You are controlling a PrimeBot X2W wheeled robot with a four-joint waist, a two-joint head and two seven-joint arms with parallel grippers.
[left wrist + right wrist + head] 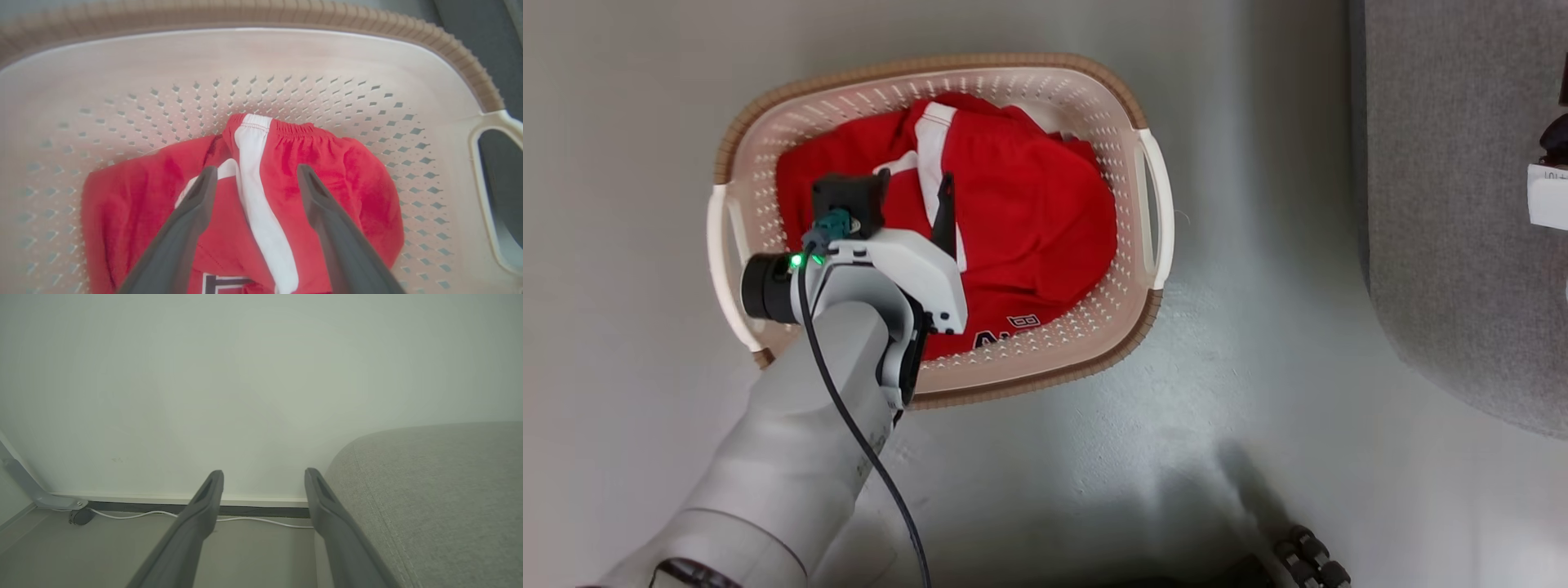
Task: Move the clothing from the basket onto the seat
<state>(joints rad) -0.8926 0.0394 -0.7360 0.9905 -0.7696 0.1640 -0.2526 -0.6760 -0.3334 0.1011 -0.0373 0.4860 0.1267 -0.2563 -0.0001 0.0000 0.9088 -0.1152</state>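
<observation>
Red clothing (1021, 204) with white stripes (black-and-white lettering), cream basket (1094, 106) rimmed brown, grey seat (1445, 204).

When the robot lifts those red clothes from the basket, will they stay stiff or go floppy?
Probably floppy: the clothes lie crumpled and folded in the basket, so they should droop. Likely light, being thin cloth. One piece might drag another along, since the folds overlap.

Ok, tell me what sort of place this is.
Probably a living room, or a mock-up of one: a grey fabric sofa, a laundry basket of red clothing on a smooth pale floor, and a plain wall.
</observation>
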